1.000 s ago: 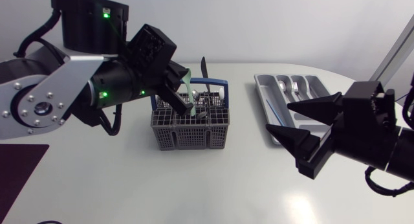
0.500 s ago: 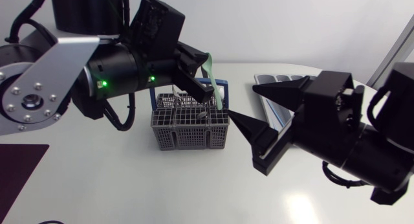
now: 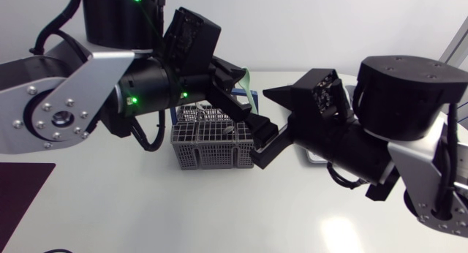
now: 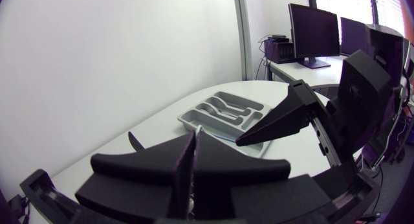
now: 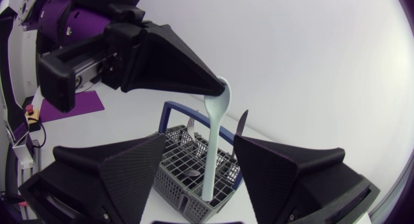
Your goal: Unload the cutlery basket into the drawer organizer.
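Note:
My left gripper (image 3: 240, 96) is shut on the bowl end of a pale mint spoon (image 3: 250, 88) and holds it above the grey cutlery basket (image 3: 212, 149). In the right wrist view the spoon (image 5: 213, 146) hangs down from the left gripper (image 5: 222, 92), its handle end low over the basket (image 5: 187, 185). My right gripper (image 5: 199, 149) stands open with one finger on each side of the spoon, not touching it. In the head view the right gripper (image 3: 272, 121) sits just right of the basket. The grey drawer organizer (image 4: 223, 112) lies beyond, with some cutlery in it.
The basket has a blue handle (image 5: 184, 114) and holds a black utensil (image 5: 240, 123) upright, plus metal cutlery. My right arm (image 3: 395, 114) covers most of the organizer in the head view. A dark mat (image 3: 18, 187) lies at the table's left front.
My left gripper carried the spoon up and to the right, still over the basket. My right arm swung left from the organizer to the spoon, and its fingers have narrowed a little.

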